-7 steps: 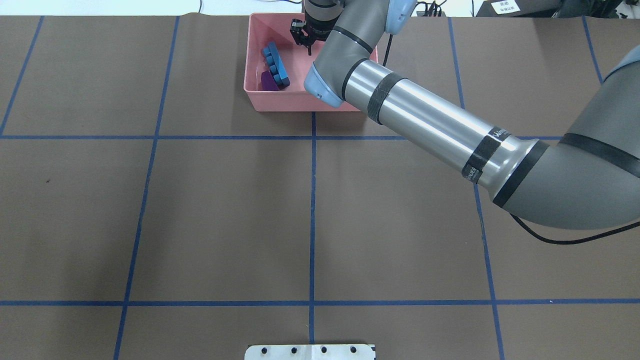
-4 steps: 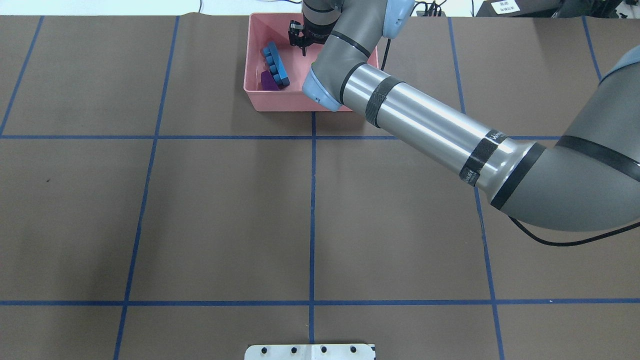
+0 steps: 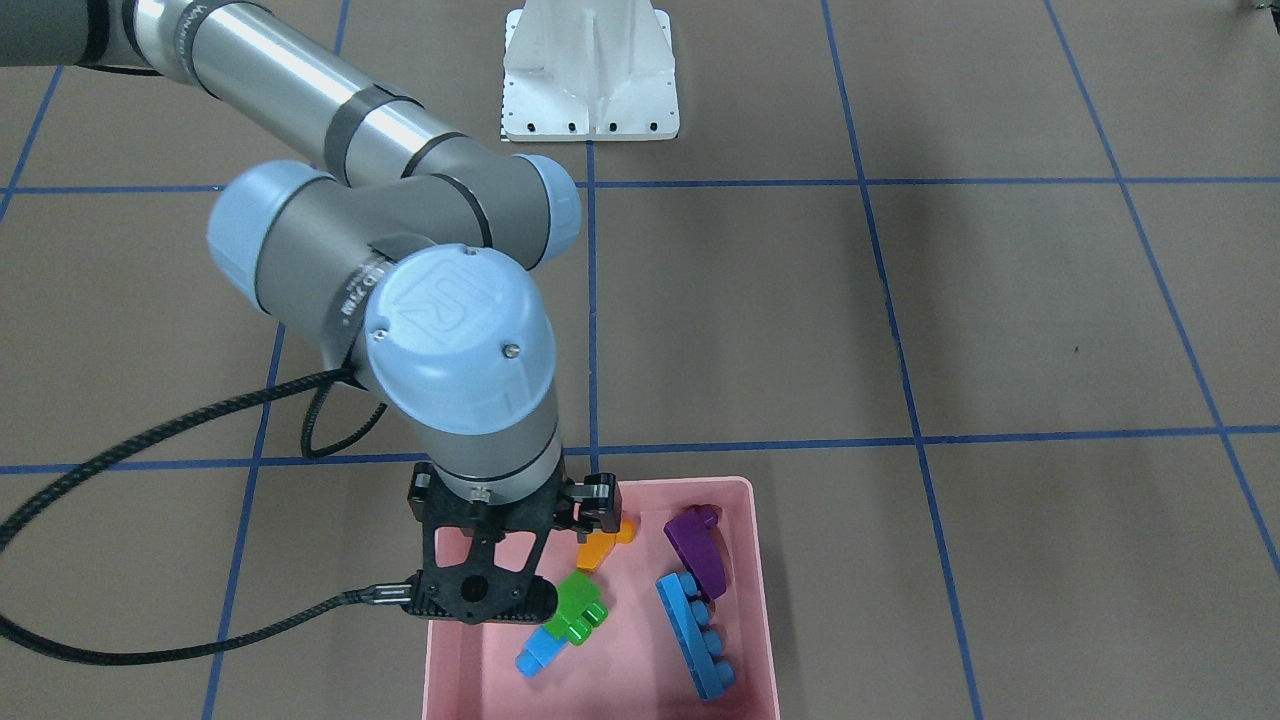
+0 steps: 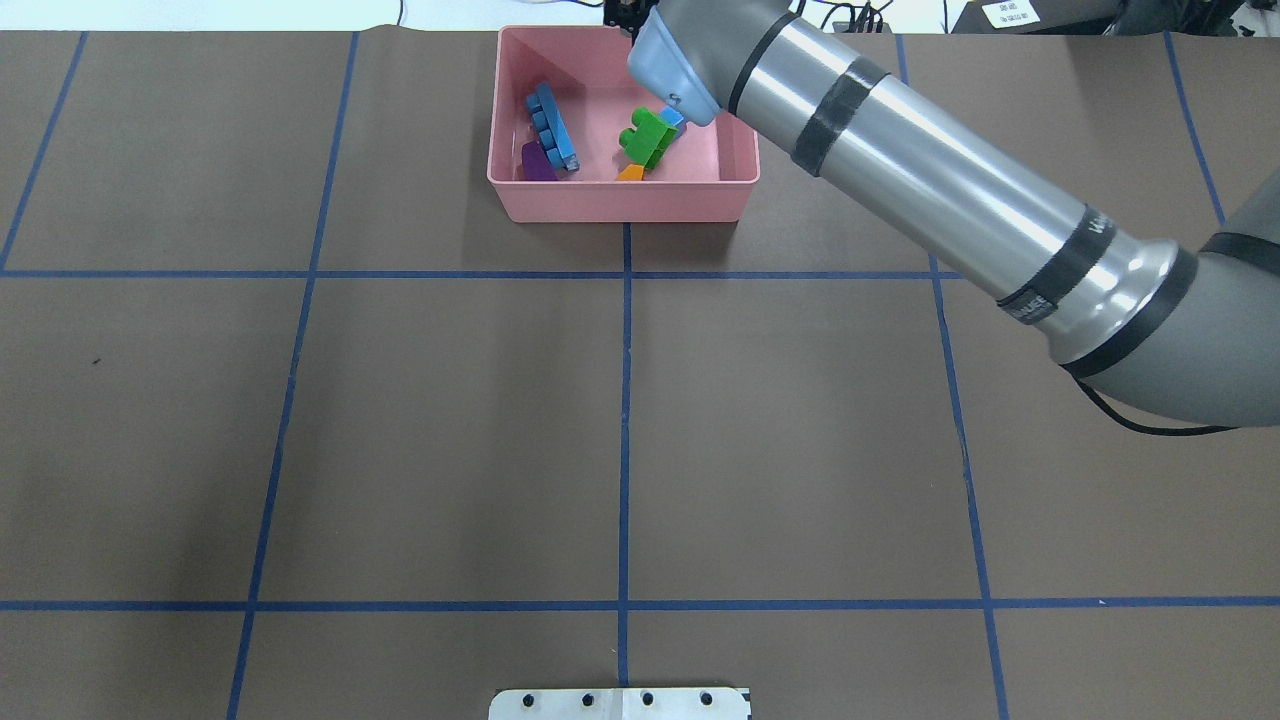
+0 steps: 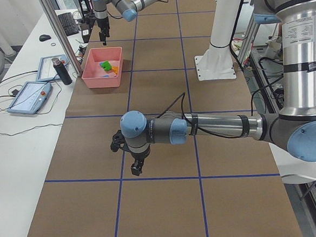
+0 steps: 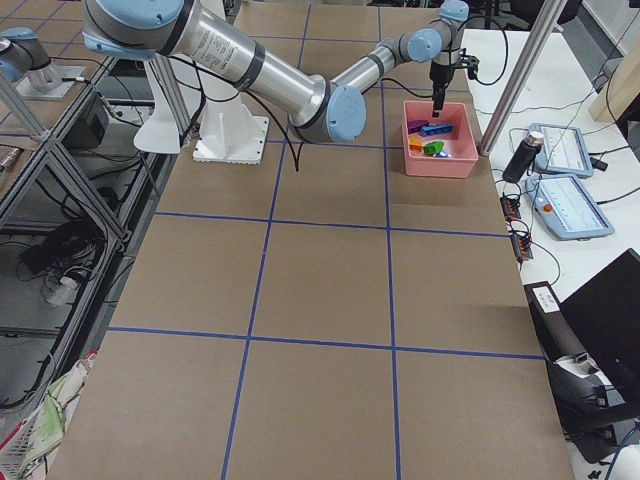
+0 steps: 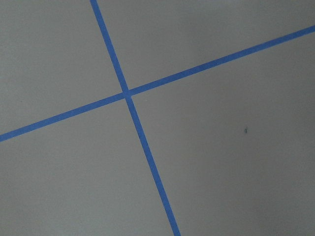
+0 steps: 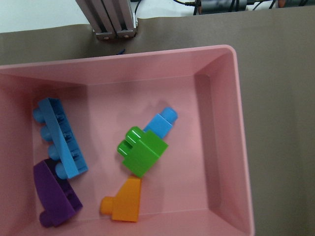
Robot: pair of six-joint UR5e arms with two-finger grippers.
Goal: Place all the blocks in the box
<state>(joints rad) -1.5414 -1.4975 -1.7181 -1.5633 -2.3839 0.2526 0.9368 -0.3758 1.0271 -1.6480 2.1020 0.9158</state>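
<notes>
The pink box (image 4: 620, 205) stands at the table's far middle. All five blocks lie in it: long light-blue (image 8: 59, 140), purple (image 8: 54, 196), orange (image 8: 125, 201), green (image 8: 142, 150) and small light-blue (image 8: 161, 123). They show in the overhead view too, green (image 4: 648, 135) among them. My right gripper (image 6: 437, 105) hangs above the box's far rim. It is empty, and its fingers look like one thin black tip. Its camera mount (image 3: 485, 590) hides them from the front. My left gripper (image 5: 135, 168) hovers high over bare table far from the box. I cannot tell whether it is open or shut.
The white robot base (image 3: 590, 80) stands at the robot's edge of the table. An aluminium post (image 8: 110, 19) rises just beyond the box. A side table past the box carries tablets and a dark bottle (image 5: 62, 71). Blue tape lines (image 7: 127, 93) cross the brown table cover.
My right arm has swung up and toward the far right, off the box's middle. The green, orange and small light-blue blocks, hidden under it before, now show.
</notes>
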